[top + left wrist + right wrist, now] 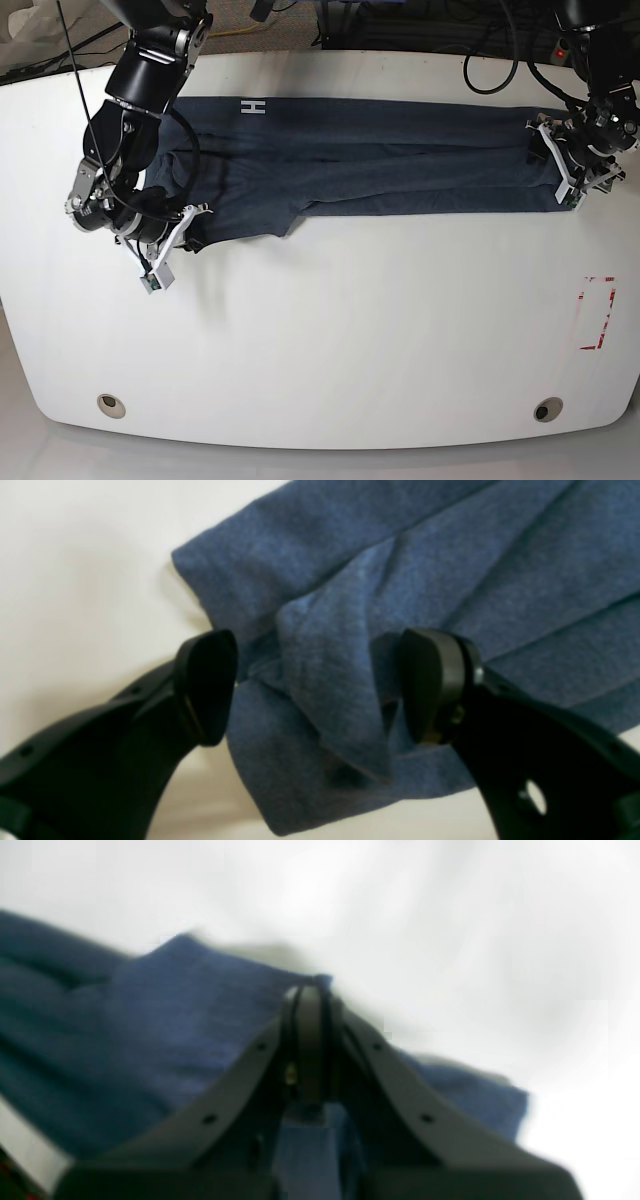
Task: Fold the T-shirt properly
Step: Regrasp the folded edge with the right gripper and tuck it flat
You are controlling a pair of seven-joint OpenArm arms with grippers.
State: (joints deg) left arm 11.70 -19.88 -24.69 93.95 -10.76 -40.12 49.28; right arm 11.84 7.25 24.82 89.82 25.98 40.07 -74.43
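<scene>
The dark blue T-shirt (380,170) lies in a long band across the far half of the table, with white lettering (253,107) near its left end. My right gripper (183,226) is at the band's front left corner. In the right wrist view this gripper (310,1000) is shut on an edge of the T-shirt (175,1015), with cloth pinched between the fingers. At the band's right end my left gripper (552,165) stands open. The left wrist view shows this gripper (317,690) straddling a raised fold of the T-shirt (500,555), and its fingers (205,685) do not squeeze the cloth.
The white table (350,350) has a red marked rectangle (597,312) at its right side. Two round holes (111,405) sit near the front edge. Cables (500,60) hang behind the back edge.
</scene>
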